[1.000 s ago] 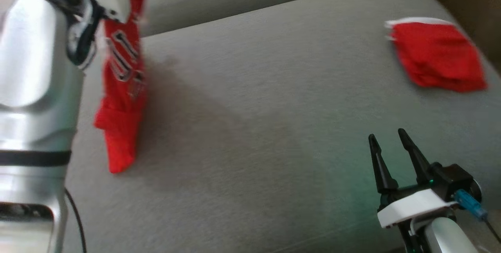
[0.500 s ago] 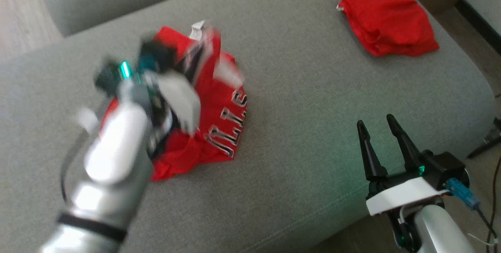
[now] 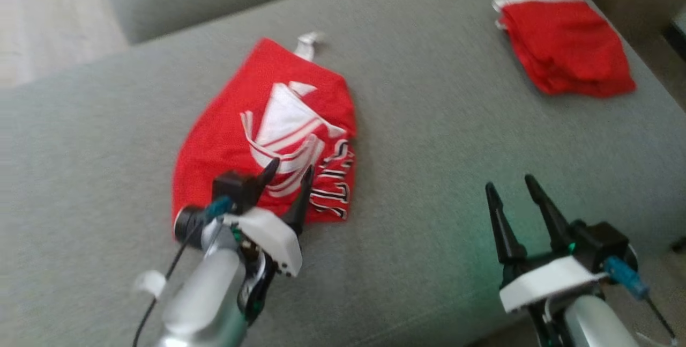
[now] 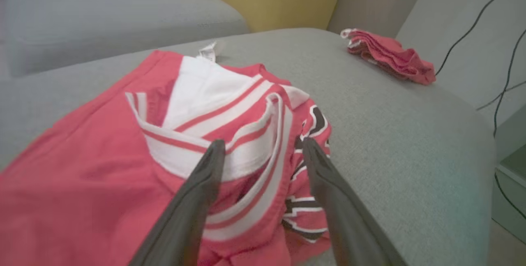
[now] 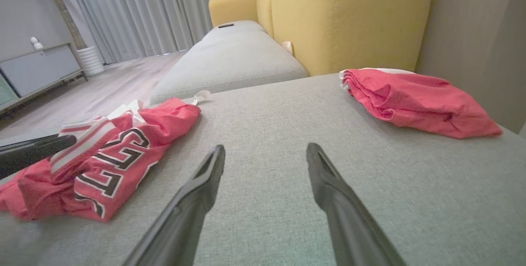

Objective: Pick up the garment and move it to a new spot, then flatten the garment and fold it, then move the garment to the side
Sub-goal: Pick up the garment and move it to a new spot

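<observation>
Biggest thing in the head view is the grey sofa seat (image 3: 429, 138), and the red jersey (image 3: 225, 122) sits left of centre on it in a rumpled heap. White striped trim is flipped over on top and the lettered part is bunched up at its lower right. A second red garment, folded (image 3: 565, 46), sits well apart at the upper right.

The left gripper (image 3: 292, 167) is at the jersey's lower edge with its fingers spread and nothing held. In the left wrist view they point over the striped trim. The right gripper (image 3: 510, 183) is also spread and empty, hovering over bare seat at the lower right.

What I'd worry about:
- Those layers are stacked. A pinch at the trim would probably grab two or three plies, so the jersey would lift as a lump instead of spreading out.
- Pulling from one side only would likely drag the whole thing across the seat, since nothing pins the far edge.
- The long fingertips could snag in the folds near the lettering.

There's also a small white tag (image 3: 310, 41) poking out at the jersey's top edge. It's handy for telling which end is which.

Compared with a second ago, the jersey was hanging from the left gripper at the upper left of the frame. Now it's down on the seat and let go. The camera has swung too, so the folded garment's shift is just that.
</observation>
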Tool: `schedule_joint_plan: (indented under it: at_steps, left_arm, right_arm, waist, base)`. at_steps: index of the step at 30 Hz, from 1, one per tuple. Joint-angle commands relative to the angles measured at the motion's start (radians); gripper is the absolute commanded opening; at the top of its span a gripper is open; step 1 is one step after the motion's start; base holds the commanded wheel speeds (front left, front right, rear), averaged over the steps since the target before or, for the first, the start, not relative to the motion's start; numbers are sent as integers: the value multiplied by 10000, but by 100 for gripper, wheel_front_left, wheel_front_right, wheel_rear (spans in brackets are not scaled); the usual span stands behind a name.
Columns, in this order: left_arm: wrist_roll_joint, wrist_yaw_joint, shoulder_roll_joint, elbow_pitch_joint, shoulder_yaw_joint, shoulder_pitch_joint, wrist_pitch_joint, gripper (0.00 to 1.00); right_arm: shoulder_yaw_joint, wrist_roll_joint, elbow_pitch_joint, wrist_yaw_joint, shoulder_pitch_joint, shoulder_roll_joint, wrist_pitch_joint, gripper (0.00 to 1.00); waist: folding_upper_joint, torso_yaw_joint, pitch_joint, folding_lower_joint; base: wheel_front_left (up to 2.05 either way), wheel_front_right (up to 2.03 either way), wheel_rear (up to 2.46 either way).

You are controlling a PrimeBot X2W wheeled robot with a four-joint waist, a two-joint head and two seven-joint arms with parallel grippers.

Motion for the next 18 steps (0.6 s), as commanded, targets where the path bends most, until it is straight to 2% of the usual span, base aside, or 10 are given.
schedule_joint_plan:
  at_steps: [1,5,10,13,18]
  left_arm:
    - [-108,179,58,-483,350,13,-203,100]
    - [-35,800,73,-1463,701,748,-324,100]
    - [588,1459,481,-3697,1733,2256,-333,100]
    - [944,1663,626,-4746,2396,3247,-334,100]
    - [1467,1626,646,-5881,3296,4793,-335,100]
  right_arm:
    - [209,-3,-213,73,76,-107,-93,100]
    - [118,-28,-181,73,384,-115,-93,100]
    - [-134,-78,-182,73,770,-4,-93,100]
    - [-213,-94,-157,73,958,79,-93,100]
    - [-398,-74,-131,73,1312,175,-93,100]
  waist:
    - [0,772,-868,0]
    - [0,1557,-1488,0]
    - [0,2411,-1995,0]
    - [0,2763,-2173,0]
    - [0,3126,-2489,0]
  base:
    - [0,0,0]
    - [0,0,0]
    - [0,0,0]
    - [0,0,0]
    - [0,0,0]
